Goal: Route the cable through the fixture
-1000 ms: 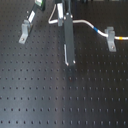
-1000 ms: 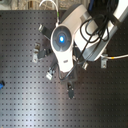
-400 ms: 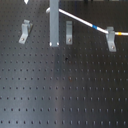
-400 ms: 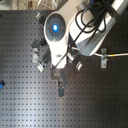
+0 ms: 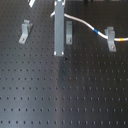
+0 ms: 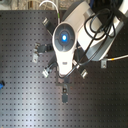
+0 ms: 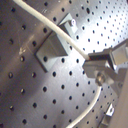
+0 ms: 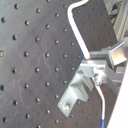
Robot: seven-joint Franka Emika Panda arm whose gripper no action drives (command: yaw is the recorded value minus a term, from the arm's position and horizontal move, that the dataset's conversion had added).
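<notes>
Clips [image 5: 24,31] – three (first exterior view); cable [image 5: 89,27] – one.

cable [image 5: 84,24]: white, blue band | clips [image 5: 24,31]: grey | board [image 5: 65,95]: black, hole grid

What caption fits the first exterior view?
Gripper low over the board, white cable running to the right clip.
</notes>
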